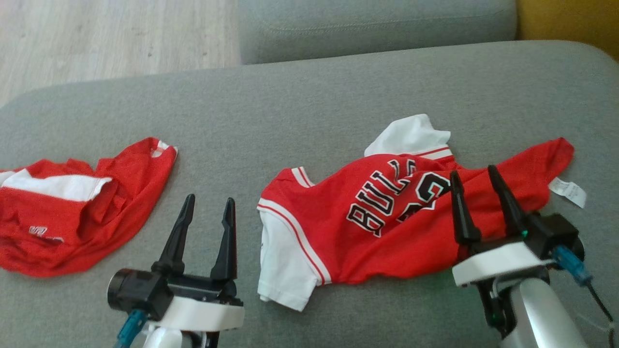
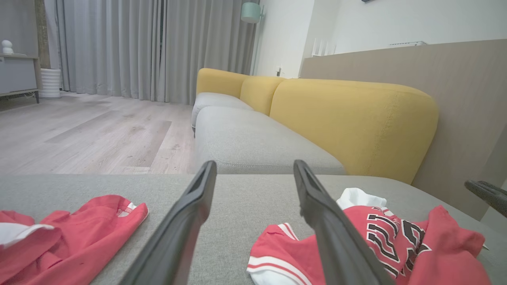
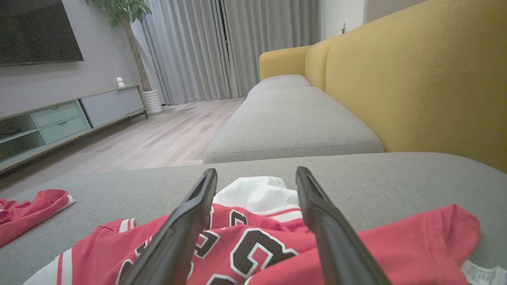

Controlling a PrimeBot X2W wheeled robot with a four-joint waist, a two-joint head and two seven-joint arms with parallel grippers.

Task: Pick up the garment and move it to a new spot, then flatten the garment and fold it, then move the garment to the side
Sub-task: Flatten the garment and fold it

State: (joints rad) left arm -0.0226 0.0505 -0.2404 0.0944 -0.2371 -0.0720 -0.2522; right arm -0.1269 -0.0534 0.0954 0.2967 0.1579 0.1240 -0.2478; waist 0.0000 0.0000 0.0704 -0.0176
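I found the red-and-white short-sleeved jersey with black lettering (image 1: 382, 227) lying rumpled on the grey fabric sofa seat (image 1: 309, 96), toward its near right edge. The right tool (image 1: 473, 171) hung over the jersey and the left tool (image 1: 210, 198) over bare seat, both with fingers apart and empty. A crumpled red garment (image 1: 72, 217) lay at the left edge. I judged flattening, folding and setting aside all outstanding.

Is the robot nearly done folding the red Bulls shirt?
Not nearly. The jersey lies loose and wrinkled on the grey cushion, so none of the folding is done. Nothing is in hand: the left gripper and right gripper are both open, the right one over the jersey. Flattening, folding and moving it aside are left.
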